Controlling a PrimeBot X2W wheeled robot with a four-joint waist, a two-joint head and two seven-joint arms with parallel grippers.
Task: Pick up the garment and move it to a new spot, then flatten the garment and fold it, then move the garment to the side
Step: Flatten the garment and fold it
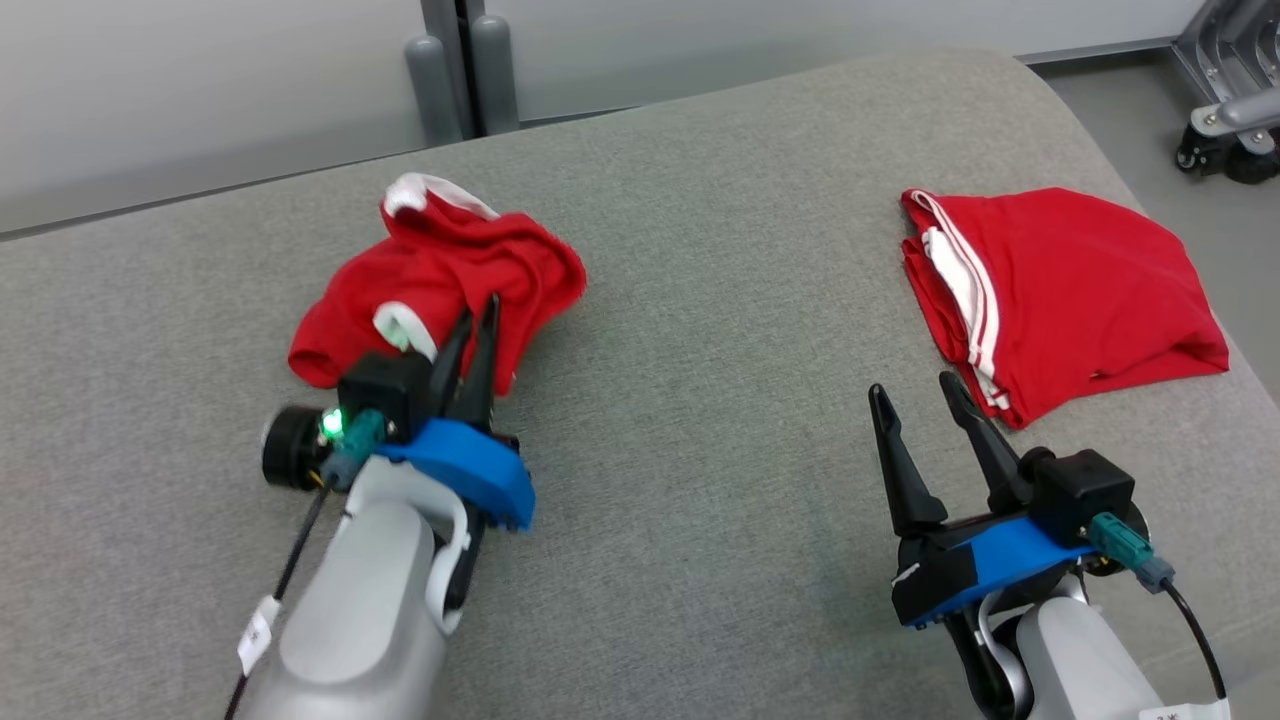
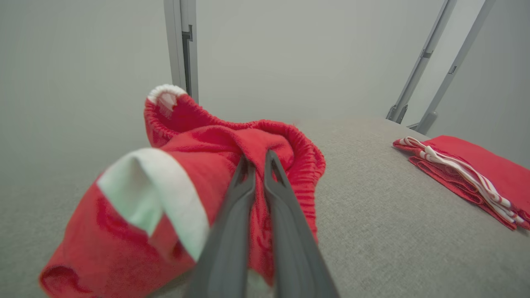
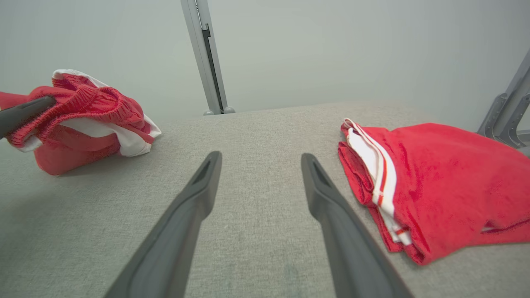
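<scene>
A: Since the left claw (image 1: 480, 310) sits on the crumpled red cloth garment with white trim (image 1: 440, 265), is it shut?
B: Closed; two dark fingers pressed nearly together, pinching a fold of the red cloth by the elastic waistband; left wrist view agrees, left claw (image 2: 258, 159) tips buried in the garment (image 2: 136, 215).
A: Garment location?
B: Left half of the grey fabric-covered desk (image 1: 700, 300); bunched in a heap, underside resting on the desk, white band turned up on the near side.
A: Right claw (image 1: 913, 388)?
B: Wide open, holding nothing; fingers pointing away from the robot above bare desk.
A: Other red thing?
B: Second piece: folded red cloth garment with white side stripes (image 1: 1070, 290); lies flat on the right half of the desk, just beyond and right of the right claw, not touching it; well apart from the crumpled one.
A: Right wrist view?
B: Same; right claw (image 3: 261, 157) spread over the desk (image 3: 256, 124); folded garment (image 3: 447, 182) to its right; crumpled garment (image 3: 83, 120) far left with a dark finger (image 3: 25, 114) of the left claw on it.
</scene>
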